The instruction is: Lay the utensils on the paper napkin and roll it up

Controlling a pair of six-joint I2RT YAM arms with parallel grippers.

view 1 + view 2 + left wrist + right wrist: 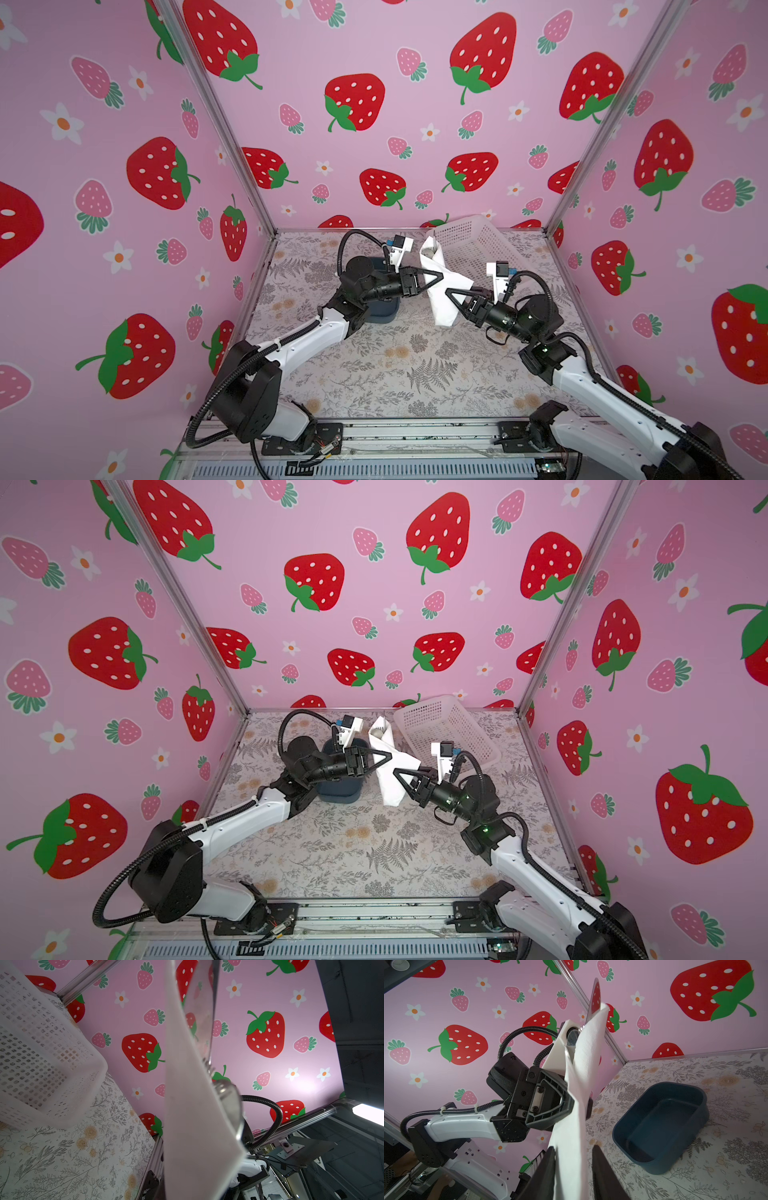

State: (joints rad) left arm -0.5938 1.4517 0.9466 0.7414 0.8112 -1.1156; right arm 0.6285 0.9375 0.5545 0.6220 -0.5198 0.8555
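Rolling is still under way: the fingers of the left gripper (439,277) pinch the paper napkin (441,309) mid-length, clear of the worktop (374,353), with the utensils (595,995) poking out on top. The fingers of the right gripper (449,293) are slightly parted around the loose flap at its right side. Next, probably, a grip on that flap to go on wrapping.

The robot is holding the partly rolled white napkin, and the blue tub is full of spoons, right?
Not quite: the blue tub is empty, as the right wrist view shows. The robot's left gripper is holding the partly rolled white napkin.
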